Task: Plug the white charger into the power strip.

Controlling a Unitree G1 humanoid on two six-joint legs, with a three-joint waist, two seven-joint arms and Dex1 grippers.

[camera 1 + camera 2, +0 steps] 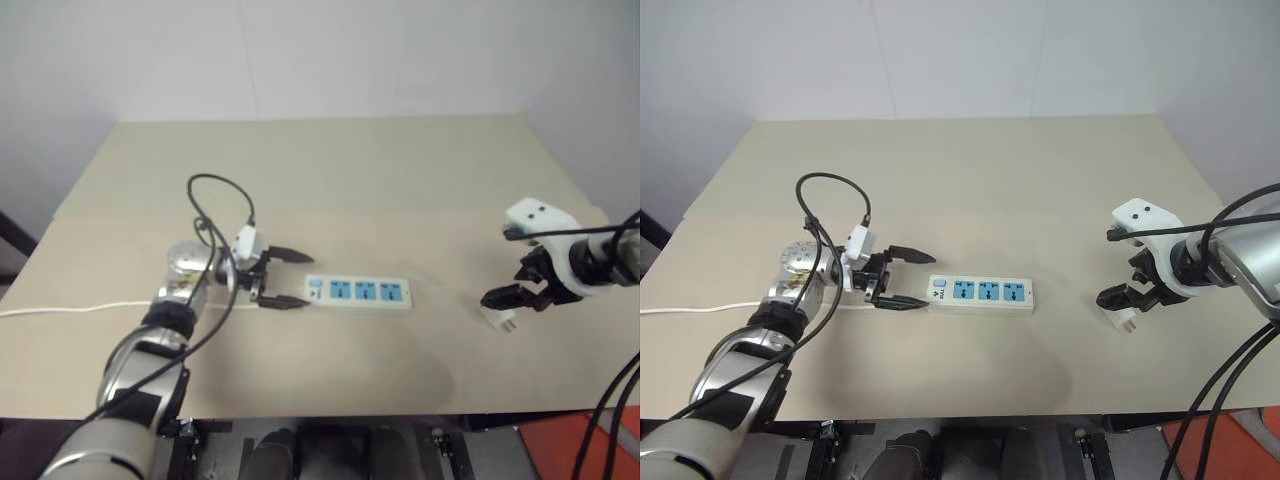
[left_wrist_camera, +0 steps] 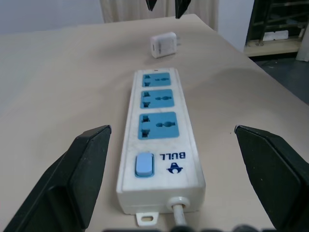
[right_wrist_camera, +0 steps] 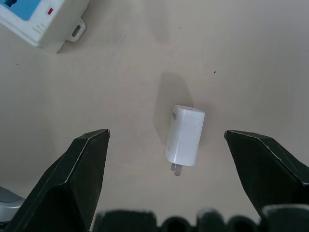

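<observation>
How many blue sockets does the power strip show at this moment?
3. They sit in a row along the power strip: one next to the blue switch at the cord end, one in the middle, one at the end facing the white charger. None is occupied.

Setting: robot test bench in a lab-type room. Evidence: plain beige table (image 1: 330,180) filling the middle of the frame, set against a bare white wall (image 1: 320,50) across the top. Tabletop carries just test items: power strip (image 1: 358,293) at centre, white charger (image 3: 185,135) toward the right edge. Left wrist view, upper right corner: dark shelving (image 2: 277,21) beyond the table end. Red-orange floor patch (image 1: 580,445) at lower right. Exposed black cables (image 1: 215,215) looped over the arm, left of centre
</observation>
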